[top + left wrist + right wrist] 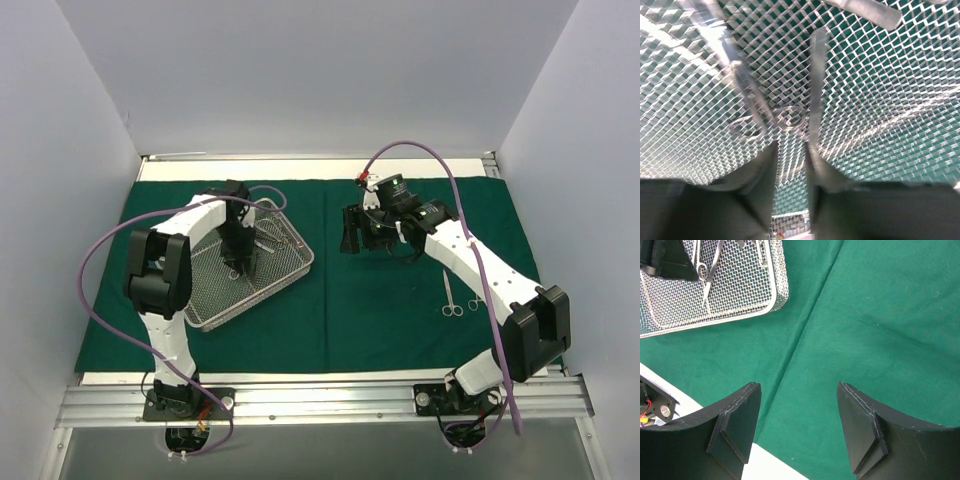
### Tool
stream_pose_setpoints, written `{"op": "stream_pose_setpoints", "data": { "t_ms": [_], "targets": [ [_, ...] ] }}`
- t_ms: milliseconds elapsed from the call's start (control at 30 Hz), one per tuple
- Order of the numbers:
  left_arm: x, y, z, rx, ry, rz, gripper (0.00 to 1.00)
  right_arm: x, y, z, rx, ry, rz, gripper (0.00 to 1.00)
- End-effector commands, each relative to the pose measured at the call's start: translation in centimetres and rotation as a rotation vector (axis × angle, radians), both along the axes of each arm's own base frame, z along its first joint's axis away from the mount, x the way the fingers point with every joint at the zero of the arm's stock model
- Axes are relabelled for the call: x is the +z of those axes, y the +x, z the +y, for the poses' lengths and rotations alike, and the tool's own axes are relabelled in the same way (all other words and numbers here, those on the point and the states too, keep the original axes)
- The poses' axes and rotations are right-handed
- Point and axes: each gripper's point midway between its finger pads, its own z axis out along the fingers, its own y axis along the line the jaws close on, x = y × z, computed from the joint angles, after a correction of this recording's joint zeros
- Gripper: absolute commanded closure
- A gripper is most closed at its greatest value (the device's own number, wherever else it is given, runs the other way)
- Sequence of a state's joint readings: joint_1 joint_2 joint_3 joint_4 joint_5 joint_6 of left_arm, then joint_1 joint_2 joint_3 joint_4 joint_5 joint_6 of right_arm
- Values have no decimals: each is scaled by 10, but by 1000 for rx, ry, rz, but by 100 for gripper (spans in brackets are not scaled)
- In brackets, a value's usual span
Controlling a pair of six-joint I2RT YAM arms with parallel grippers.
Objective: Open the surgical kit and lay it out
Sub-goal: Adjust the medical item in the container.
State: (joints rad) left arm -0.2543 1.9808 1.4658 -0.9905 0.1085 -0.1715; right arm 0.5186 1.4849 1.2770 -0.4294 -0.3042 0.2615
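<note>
The dark green cloth point(390, 310) lies spread flat over the table. The silver wire-mesh tray point(210, 295) stands on its left half. My left gripper point(240, 264) is down inside the tray. In the left wrist view its jaws point(791, 147) stand a narrow gap apart with only mesh between them, just short of a ring-handled instrument point(790, 118) and a slim steel instrument point(818, 75). My right gripper point(349, 231) is wide open and empty above the cloth's middle fold point(799, 390). A pair of scissors point(450, 297) lies on the cloth's right half.
A second small ringed instrument point(476, 302) lies beside the scissors. The right wrist view shows the tray's corner point(775, 300) with instruments and bare white table point(770, 465) at the cloth's edge. Grey walls enclose three sides.
</note>
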Motion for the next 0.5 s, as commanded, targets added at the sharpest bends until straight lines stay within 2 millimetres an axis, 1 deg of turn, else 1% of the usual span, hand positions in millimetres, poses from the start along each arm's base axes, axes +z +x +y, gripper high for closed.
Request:
{"op": "stream_pose_setpoints", "data": {
  "t_ms": [0, 33, 100, 133, 200, 233, 300, 333, 367, 467],
  "targets": [
    [53, 24, 7, 95, -10, -131, 61, 10, 2, 4, 7, 20, -15, 38],
    [54, 28, 13, 111, 24, -146, 54, 9, 1, 4, 5, 24, -13, 38],
    [51, 30, 20, 130, 54, -124, 53, 8, 1, 5, 6, 30, -7, 38],
    [53, 36, 20, 140, 57, -135, 53, 7, 1, 6, 7, 32, -4, 38],
    [51, 41, 18, 148, 55, -140, 52, 7, 0, 7, 9, 32, -2, 38],
    [53, 46, 16, 161, 48, -155, 51, 8, 1, 6, 7, 32, -4, 38],
    [48, 51, 13, 173, 48, -148, 50, 8, 2, 7, 6, 30, -1, 38],
    [50, 57, 14, 188, 59, -159, 49, 8, 2, 7, 5, 29, -2, 38],
    [42, 58, 17, 194, 81, -135, 49, 8, 2, 7, 6, 30, -1, 38],
    [38, 65, 16, 199, 99, -136, 49, 8, 3, 7, 2, 29, -4, 38]
  ]
}}
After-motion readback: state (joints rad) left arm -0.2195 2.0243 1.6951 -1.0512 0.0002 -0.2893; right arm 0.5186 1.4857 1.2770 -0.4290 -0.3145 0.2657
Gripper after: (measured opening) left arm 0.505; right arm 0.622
